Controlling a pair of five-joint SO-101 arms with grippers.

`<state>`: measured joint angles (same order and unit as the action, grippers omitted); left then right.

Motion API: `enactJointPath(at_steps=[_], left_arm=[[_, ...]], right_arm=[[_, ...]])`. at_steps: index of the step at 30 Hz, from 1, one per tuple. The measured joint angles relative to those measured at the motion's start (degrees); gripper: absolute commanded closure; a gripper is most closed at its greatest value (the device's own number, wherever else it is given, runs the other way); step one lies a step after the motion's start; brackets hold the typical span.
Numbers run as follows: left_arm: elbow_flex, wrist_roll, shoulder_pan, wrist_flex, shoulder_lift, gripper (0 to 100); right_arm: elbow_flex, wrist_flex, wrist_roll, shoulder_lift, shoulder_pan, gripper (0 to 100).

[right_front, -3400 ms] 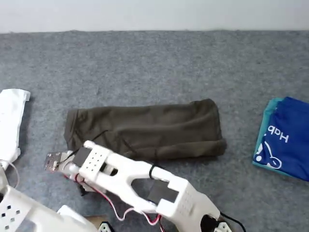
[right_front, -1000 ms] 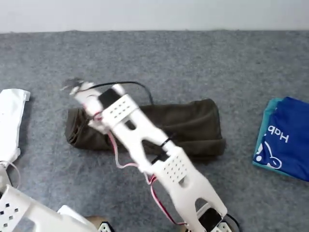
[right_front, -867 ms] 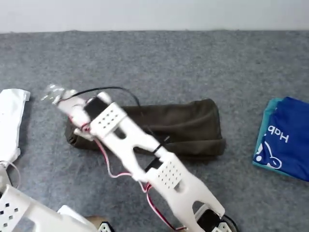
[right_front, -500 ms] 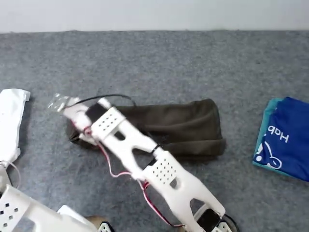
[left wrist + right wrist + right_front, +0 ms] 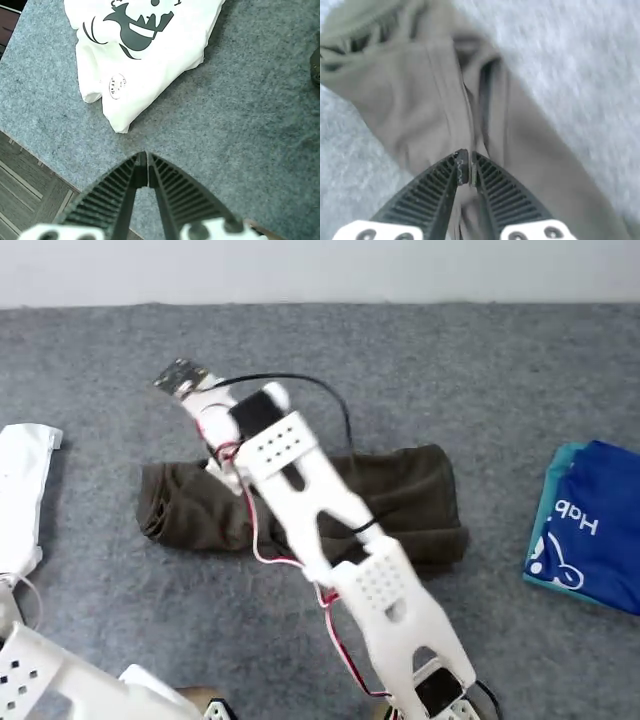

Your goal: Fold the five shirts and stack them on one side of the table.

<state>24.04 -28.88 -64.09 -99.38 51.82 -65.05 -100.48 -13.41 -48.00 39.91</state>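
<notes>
Far left on the gray surface: white shirt, folded, lying at the surface's left edge; the left wrist view shows a black graphic on it. Left arm sits low in the near-left corner. Left tool is closed, tips together, nothing in it, hanging above bare gray felt just beside the white shirt's corner, near the surface edge, with wood floor past it. Middle: olive shirt, folded into a long band lying crosswise, its left end bunched and rumpled. Right arm stretches from the near edge diagonally over that shirt, with its wrist above the shirt's left part. Right tool is closed, tips in line with a seam and fold of the olive fabric; I cannot tell if they touch the shirt or have any cloth between them. Far right: blue shirt with white print, folded, lying on a teal shirt whose edge sticks out on its left side, both well apart from the olive one.
</notes>
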Motion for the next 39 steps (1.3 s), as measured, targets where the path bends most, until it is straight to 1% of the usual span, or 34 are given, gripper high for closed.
enactJointPath(at_steps=[7,10,12,15,18,20,23,25,28,33,36,39], left_arm=[[0.0,0.0,0.0,0.0,0.0,98],[0.0,0.0,0.0,0.0,0.0,98],[0.26,0.0,0.0,0.0,0.0,98],[0.35,0.0,0.0,0.0,0.0,98],[0.35,0.0,0.0,0.0,0.0,98],[0.35,0.0,0.0,0.0,0.0,98],[0.35,0.0,0.0,0.0,0.0,98],[0.35,0.0,0.0,0.0,0.0,98],[0.35,0.0,0.0,0.0,0.0,98],[0.35,0.0,0.0,0.0,0.0,98],[0.35,0.0,0.0,0.0,0.0,98],[0.35,0.0,0.0,0.0,0.0,98]], right_arm=[[32.79,0.0,0.18,23.47,-9.23,97.3],[43.87,0.09,-0.79,29.89,-13.01,97.3],[50.37,1.23,-0.79,32.18,-14.07,97.3],[58.9,7.03,-0.79,33.23,-14.24,97.3],[67.34,15.47,-0.79,33.23,-13.71,97.3],[72.97,20.75,-0.79,33.32,-12.04,97.3],[80.26,27.52,-0.88,33.41,-7.65,97.3],[82.73,29.89,-0.88,33.49,-6.24,97.3],[83.52,30.15,-0.88,34.81,-5.45,97.3],[82.11,22.07,-0.88,38.68,-5.27,97.3],[81.32,18.2,-0.88,43.34,-7.91,97.3],[81.23,15.56,-1.14,47.38,-13.1,97.3]])
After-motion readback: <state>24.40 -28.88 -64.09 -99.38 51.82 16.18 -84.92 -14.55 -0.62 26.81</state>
